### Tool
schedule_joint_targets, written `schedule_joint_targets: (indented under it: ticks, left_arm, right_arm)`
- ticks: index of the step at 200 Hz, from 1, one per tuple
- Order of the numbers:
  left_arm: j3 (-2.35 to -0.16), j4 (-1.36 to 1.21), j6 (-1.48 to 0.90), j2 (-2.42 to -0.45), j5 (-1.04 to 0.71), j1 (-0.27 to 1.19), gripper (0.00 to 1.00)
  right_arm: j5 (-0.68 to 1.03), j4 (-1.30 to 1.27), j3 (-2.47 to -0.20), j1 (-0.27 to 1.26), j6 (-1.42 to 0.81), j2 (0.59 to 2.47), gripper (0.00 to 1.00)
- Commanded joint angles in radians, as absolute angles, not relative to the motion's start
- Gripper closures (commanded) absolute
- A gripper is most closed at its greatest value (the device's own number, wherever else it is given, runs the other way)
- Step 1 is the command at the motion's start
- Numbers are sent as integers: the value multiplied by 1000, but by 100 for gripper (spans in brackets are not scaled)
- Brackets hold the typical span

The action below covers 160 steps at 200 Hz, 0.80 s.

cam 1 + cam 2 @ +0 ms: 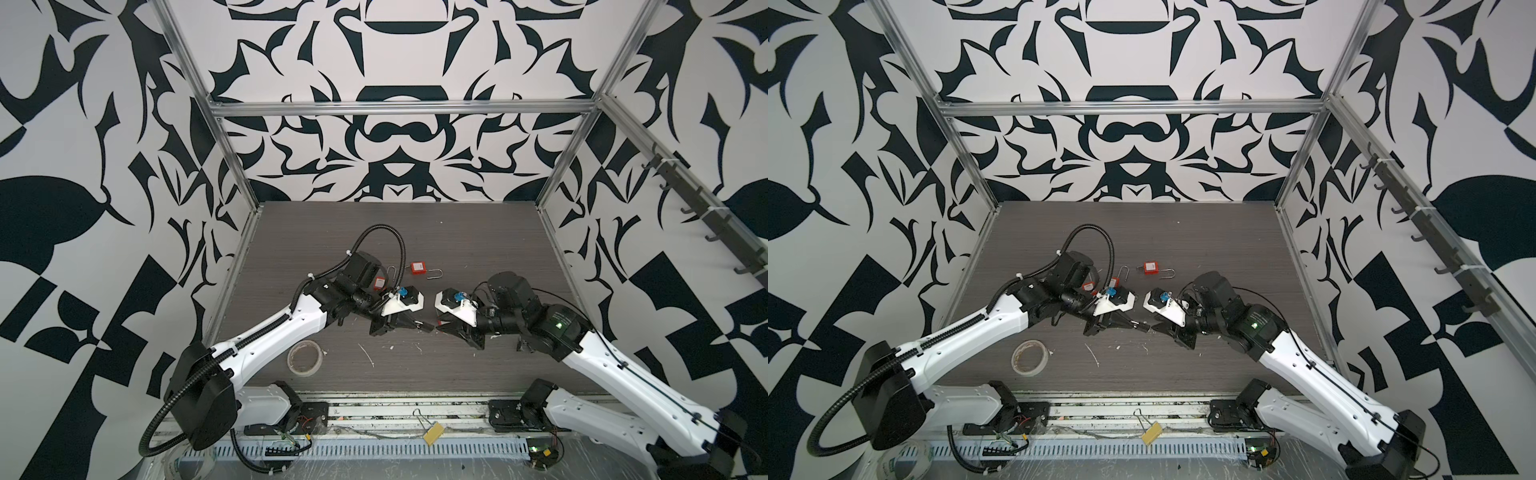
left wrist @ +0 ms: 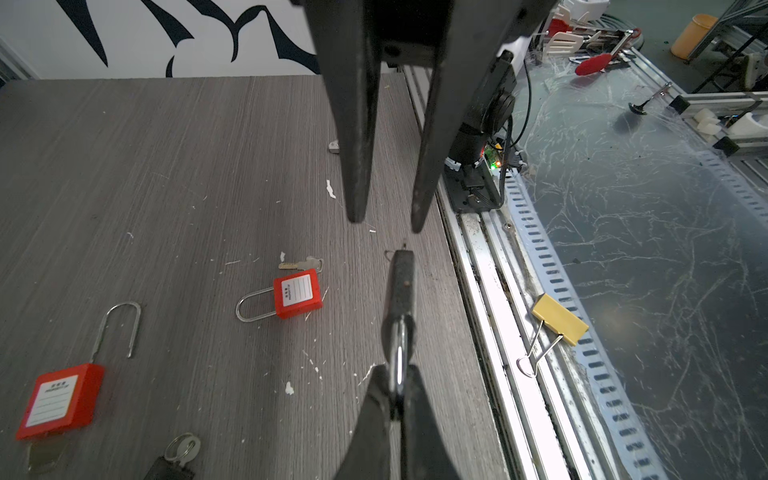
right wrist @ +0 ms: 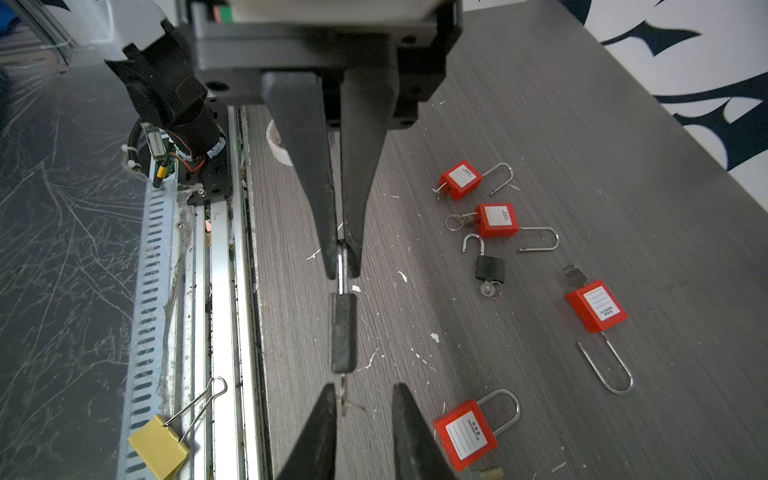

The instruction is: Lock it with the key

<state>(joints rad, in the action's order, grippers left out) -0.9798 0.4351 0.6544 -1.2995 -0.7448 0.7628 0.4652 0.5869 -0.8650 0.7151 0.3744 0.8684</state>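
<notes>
A small black padlock (image 3: 343, 332) hangs in the air between the two grippers, above the front part of the table. My left gripper (image 2: 399, 397) is shut on its silver shackle (image 2: 400, 361). The key (image 3: 341, 395) sticks out of the bottom end of the lock body. My right gripper (image 3: 363, 397) is open around the key, which lies close against one finger (image 3: 326, 409), with a gap to the other finger. In both top views the padlock (image 1: 428, 327) (image 1: 1144, 327) bridges the left gripper (image 1: 417, 325) and the right gripper (image 1: 442, 329).
Several red padlocks (image 3: 597, 306) (image 3: 465, 434) (image 2: 297, 296) lie on the grey table, some with open shackles. A second black padlock (image 3: 490, 266) lies among them. A tape roll (image 1: 305, 357) sits at the front left. A yellow binder clip (image 1: 432, 434) rests on the front rail.
</notes>
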Motion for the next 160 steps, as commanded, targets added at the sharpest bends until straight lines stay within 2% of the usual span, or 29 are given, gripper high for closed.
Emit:
schedule_joint_targets:
  ticks: [1,54,111,160]
  left_arm:
    - [-1015,442,658,-1304,-744,768,100]
    - [-1017,441,655,-1305,-738,778,100]
    - [-1018,441,650,-1303,-733,787,100]
    - [-1019,443,650,-1307,-733,788,100]
  right_arm:
    - [453,578,-857,719,351,831,73]
    - [497,596,-847,730,333,871,74]
    - [467,574,-832,753,331,924,76]
    - [463,571,-827,756,339,928,92]
